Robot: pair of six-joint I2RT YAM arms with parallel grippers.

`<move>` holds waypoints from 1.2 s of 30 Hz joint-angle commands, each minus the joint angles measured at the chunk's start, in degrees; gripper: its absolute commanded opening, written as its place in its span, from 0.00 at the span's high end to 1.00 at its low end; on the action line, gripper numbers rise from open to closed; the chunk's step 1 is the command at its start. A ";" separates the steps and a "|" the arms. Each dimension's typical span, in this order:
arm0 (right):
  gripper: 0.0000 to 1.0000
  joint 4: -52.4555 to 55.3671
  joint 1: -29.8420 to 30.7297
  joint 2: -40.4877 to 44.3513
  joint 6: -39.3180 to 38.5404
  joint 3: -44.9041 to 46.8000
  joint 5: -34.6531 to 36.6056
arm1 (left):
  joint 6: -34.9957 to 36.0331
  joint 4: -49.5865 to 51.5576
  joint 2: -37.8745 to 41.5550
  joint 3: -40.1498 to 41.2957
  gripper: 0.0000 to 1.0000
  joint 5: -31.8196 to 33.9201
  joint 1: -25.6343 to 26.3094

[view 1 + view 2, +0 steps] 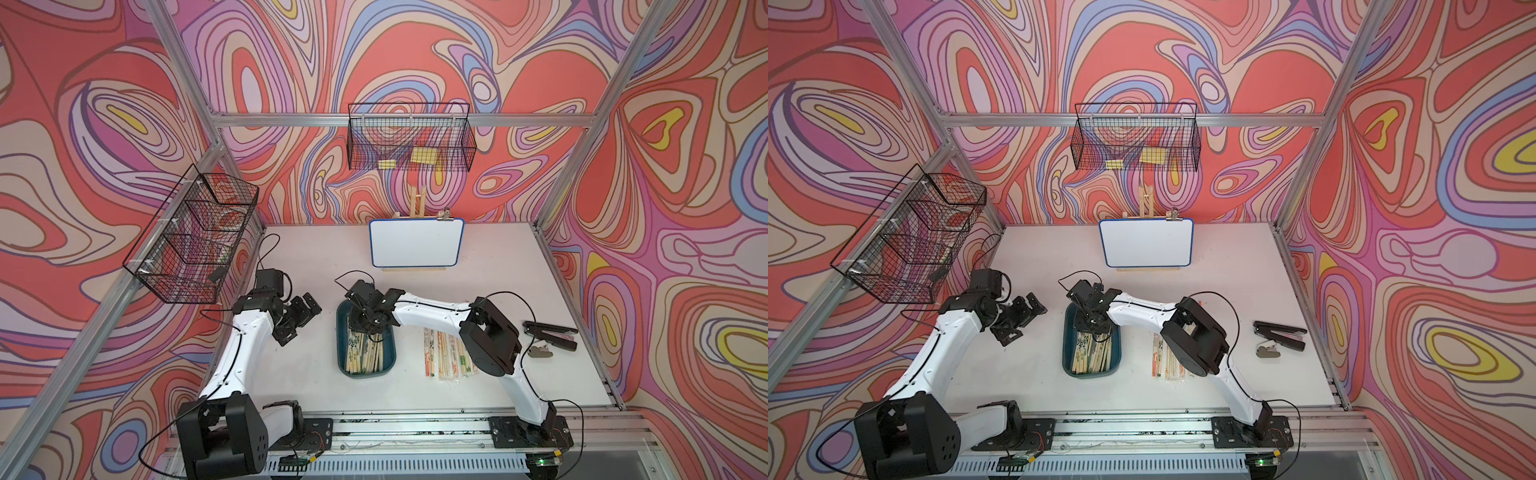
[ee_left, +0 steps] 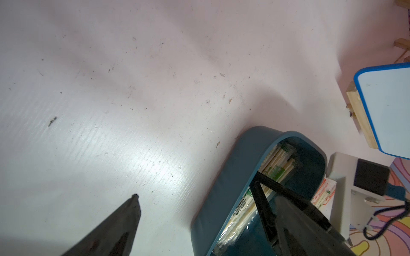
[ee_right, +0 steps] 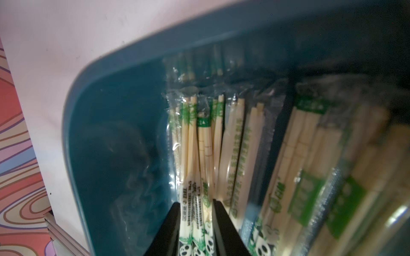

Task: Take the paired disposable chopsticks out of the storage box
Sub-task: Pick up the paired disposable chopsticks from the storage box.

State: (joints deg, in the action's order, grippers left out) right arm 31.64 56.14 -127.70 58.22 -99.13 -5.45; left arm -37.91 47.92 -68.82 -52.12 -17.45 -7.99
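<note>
The dark teal storage box (image 1: 341, 357) (image 1: 1068, 353) stands mid-table, with several sleeved paired disposable chopsticks (image 1: 365, 353) (image 1: 1092, 353) lying in it. My right gripper (image 1: 368, 328) reaches down into the box's far end. In the right wrist view its gripper (image 3: 195, 202) is closing on panda-printed chopsticks (image 3: 194, 212), the black fingers (image 3: 168, 226) on both sides, beside the box wall (image 3: 111, 133). My left gripper (image 1: 302, 321) (image 2: 195, 190) hangs open and empty just left of the box (image 2: 226, 188). More chopsticks (image 1: 444, 353) (image 1: 1167, 357) lie on the table right of the box.
A small whiteboard on a wooden easel (image 1: 417, 243) stands at the back. A black stapler (image 1: 550, 334) lies at the right edge. Wire mesh baskets hang on the back wall (image 1: 409, 137) and the left wall (image 1: 191, 237).
</note>
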 commanded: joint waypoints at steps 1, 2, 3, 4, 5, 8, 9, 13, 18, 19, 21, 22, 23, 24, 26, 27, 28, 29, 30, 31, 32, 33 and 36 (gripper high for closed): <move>0.71 -0.69 0.61 -1.27 0.60 -1.45 -0.79 | 1.18 -0.72 -0.45 -0.13 0.00 -0.65 -0.62; 0.71 -0.66 0.63 -1.19 0.58 -1.46 -0.79 | 1.26 -0.72 -0.38 -0.14 0.00 -0.61 -0.67; 0.71 -0.78 0.70 -1.00 0.56 -1.38 -0.79 | 1.35 -0.68 -0.29 -0.06 0.00 -0.56 -0.71; 0.71 -0.77 0.73 -0.91 0.58 -1.46 -0.59 | 1.33 -0.71 -0.31 0.06 0.00 -0.55 -0.71; 0.71 -0.78 0.89 -0.80 0.54 -1.39 -0.44 | 1.34 -0.81 -0.27 0.09 0.00 -0.55 -0.71; 0.72 -0.95 0.95 -0.63 0.44 -1.34 -0.48 | 1.23 -1.07 -0.43 0.23 0.00 -0.82 -0.80; 0.72 -0.96 0.92 -0.76 0.52 -1.42 -0.55 | 1.22 -1.17 -0.51 0.32 0.00 -0.82 -0.80; 0.74 -1.14 1.08 -1.10 0.56 -1.51 -0.82 | 1.34 -1.36 -0.80 0.52 0.00 -0.90 -0.80; 0.77 -1.53 1.31 -1.32 0.57 -1.37 -1.19 | 1.38 -1.50 -0.88 0.82 0.00 -0.98 -0.89; 0.77 -1.69 1.28 -1.52 0.65 -1.26 -1.29 | 1.36 -1.59 -0.88 0.87 0.00 -0.99 -0.89; 0.79 -1.91 1.38 -1.99 0.67 -1.51 -1.85 | 1.28 -1.60 -0.81 0.92 0.00 -0.98 -0.86; 0.79 -1.89 1.34 -2.23 0.67 -1.69 -2.06 | 1.35 -1.63 -0.83 0.97 0.00 -1.08 -0.89; 0.79 -1.78 1.34 -2.51 0.67 -1.96 -2.19 | 1.35 -1.59 -0.86 1.05 0.00 -1.17 -0.89; 0.79 -1.78 1.40 -2.68 0.71 -2.02 -2.28 | 1.34 -1.52 -0.74 1.04 0.00 -1.17 -0.89; 0.79 -1.76 1.43 -3.07 0.85 -2.12 -2.44 | 1.35 -1.53 -0.65 1.00 0.00 -1.14 -0.89; 0.79 -1.60 1.45 -3.22 1.01 -2.14 -2.45 | 1.34 -1.52 -0.54 1.03 0.00 -1.13 -0.89; 0.79 -1.42 1.45 -3.34 1.02 -2.14 -2.39 | 1.35 -1.46 -0.45 1.11 0.00 -1.18 -0.89; 0.78 -1.17 1.43 -3.34 1.07 -2.14 -2.29 | 1.35 -1.50 -0.32 1.20 0.00 -1.18 -0.89; 0.78 -1.13 1.43 -3.34 1.11 -1.97 -2.19 | 1.22 -1.54 -0.11 1.30 0.00 -1.19 -0.84; 0.77 -1.06 1.43 -3.34 1.16 -1.86 -2.05 | 1.23 -1.52 -0.05 1.34 0.00 -1.26 -0.89; 0.77 -0.76 1.43 -3.39 1.36 -1.90 -1.96 | 1.26 -1.50 -0.01 1.40 0.00 -1.33 -0.88; 0.77 -0.70 1.45 -3.39 1.37 -1.81 -1.85 | 1.18 -1.52 0.08 1.44 0.00 -1.35 -0.87; 0.76 -0.64 1.43 -3.80 1.48 -1.84 -1.96 | 1.01 -1.57 0.18 1.65 0.00 -1.43 -0.89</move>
State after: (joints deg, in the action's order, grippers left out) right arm 30.11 57.17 -129.78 59.29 -100.31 -7.60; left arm -37.47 46.70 -69.21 -51.29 -18.28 -8.34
